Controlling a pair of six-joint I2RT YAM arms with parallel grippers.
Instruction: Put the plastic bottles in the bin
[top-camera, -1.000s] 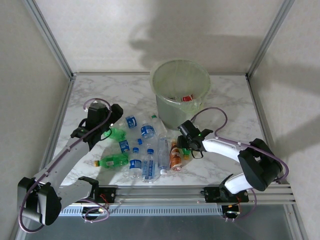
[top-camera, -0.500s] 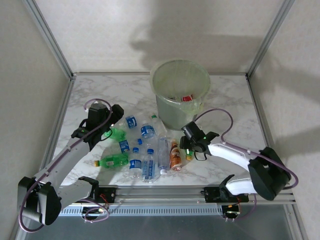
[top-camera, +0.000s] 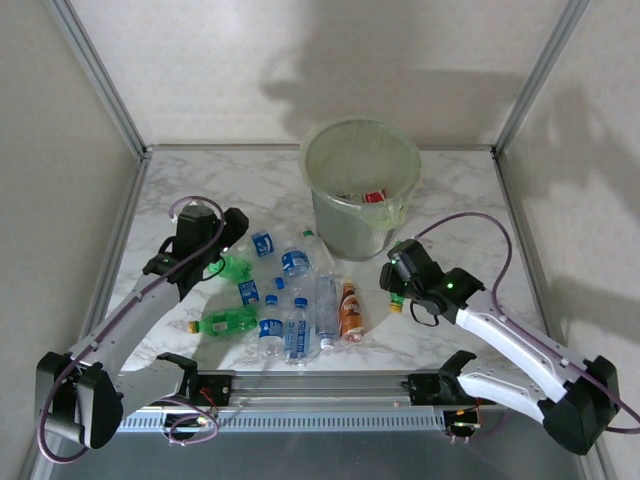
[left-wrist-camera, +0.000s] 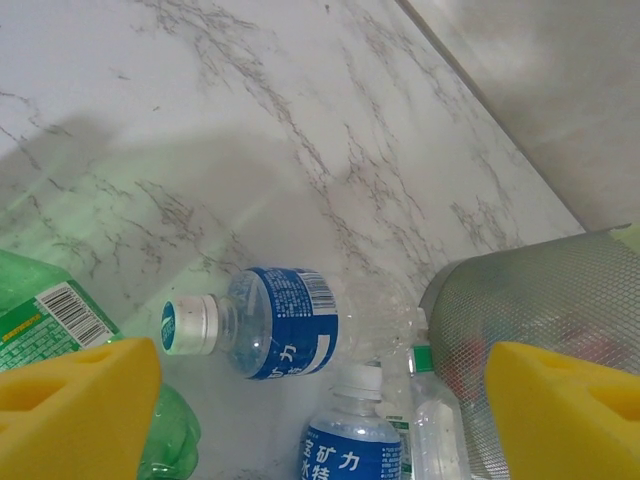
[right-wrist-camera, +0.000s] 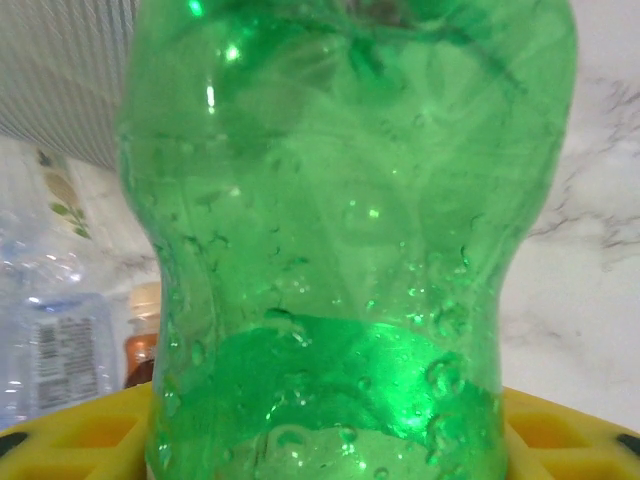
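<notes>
Carry step, by the look of it: right fingers (right-wrist-camera: 575, 425) are clamped on a green bottle (right-wrist-camera: 340, 250), pads either side of its body. In the top view it hangs just right of the bottle pile (top-camera: 297, 330) and near the bin (top-camera: 340, 228), on the bin's front-right side. To do it well:
- Lift first. The bin wall looks taller than where the bottle is now.
- Clear the rim & thin liner (top-camera: 397, 212) w/ margin, centre over the mouth, then let go.
- Body is slick, waisted & wet w/ droplets inside, so it could slip or swing. Move steady, no jerks.

Left fingers (left-wrist-camera: 70, 400) stand wide apart w/ nothing between them, poised over the left edge of the pile. Another green bottle (left-wrist-camera: 40, 315) sits by one pad, and a blue-label bottle (left-wrist-camera: 275, 335) lies just ahead on the surface (top-camera: 470, 200).

Count, top view, approx:
- 1 bin
- 3 green bottles: 1 held, 2 on the surface
- 5 blue-label clear ones
- 1–2 plain clear, hard to separate
- 1 orange-label bottle (top-camera: 350, 310)
- red-labelled items inside the bin; can't tell how many
</notes>
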